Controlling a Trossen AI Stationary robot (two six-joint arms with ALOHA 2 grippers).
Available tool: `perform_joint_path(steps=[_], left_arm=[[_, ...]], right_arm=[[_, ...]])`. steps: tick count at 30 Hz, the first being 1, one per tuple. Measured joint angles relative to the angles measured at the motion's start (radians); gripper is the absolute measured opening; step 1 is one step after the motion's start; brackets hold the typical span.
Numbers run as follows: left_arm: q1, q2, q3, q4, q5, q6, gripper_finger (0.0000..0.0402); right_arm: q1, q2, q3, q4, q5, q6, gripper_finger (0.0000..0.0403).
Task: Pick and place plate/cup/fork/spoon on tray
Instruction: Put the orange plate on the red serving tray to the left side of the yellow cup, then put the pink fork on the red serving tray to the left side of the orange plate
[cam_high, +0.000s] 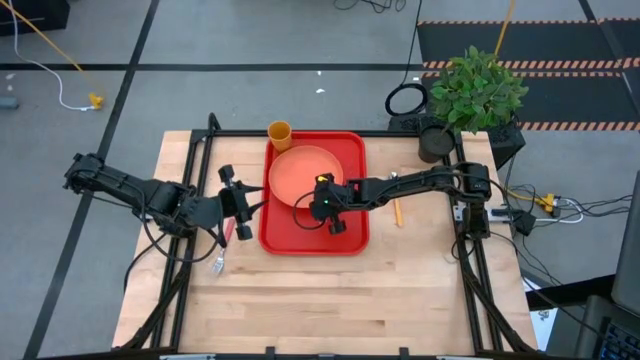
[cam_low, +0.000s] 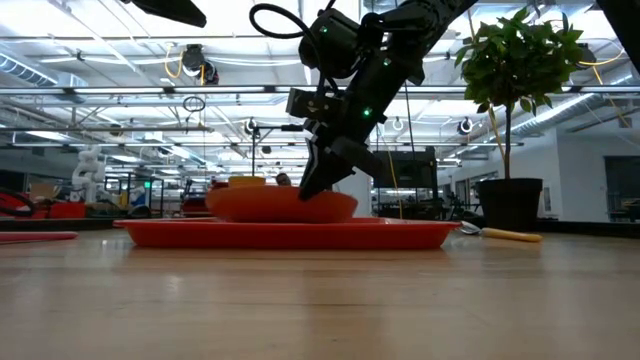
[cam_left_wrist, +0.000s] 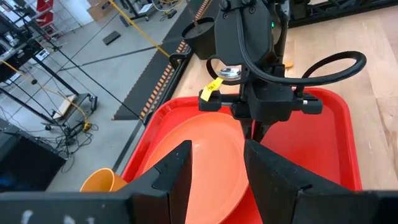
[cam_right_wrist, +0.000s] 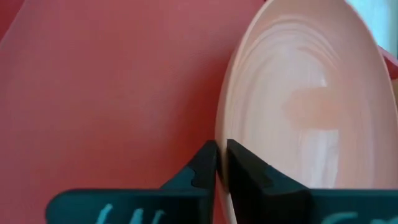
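The plate (cam_high: 303, 172) lies inside the tray (cam_high: 350, 236), filling the upper middle of it in the high view, and it seems flat on the tray floor in the low view. The right gripper (cam_high: 322, 207) is at the plate's lower right rim, with the tray's bare floor below it. In the right wrist view its two dark fingers (cam_right_wrist: 202, 167) are drawn nearly together with the plate's edge between them, so it is pinching the rim, a narrow grip.

The cup (cam_high: 280, 133) stands inside the tray's upper left corner. The fork (cam_high: 229, 229) lies at lower left of the tray, its long axis running roughly up and down the frame, tines toward the bottom. The left gripper (cam_high: 246, 202) hovers between the fork and the tray's left wall, its fingers partly open and holding nothing, as the left wrist view shows. The spoon (cam_high: 396, 209) lies right of the tray, under the right arm, also lengthwise up and down the frame.

With the plate on the tray, the step in hand looks like letting go of it. After that the fork is closest to the left gripper, just down and left of it, while the spoon sits nearer the right arm.
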Motion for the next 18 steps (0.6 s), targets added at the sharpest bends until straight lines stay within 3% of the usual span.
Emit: perform_joint_path(steps=[18], left_arm=[[0.000,0.000,0.000,0.000,0.000,-0.001,0.0150]], right_arm=[[-0.007,0.000,0.000,-0.002,0.008,0.026,0.0067]])
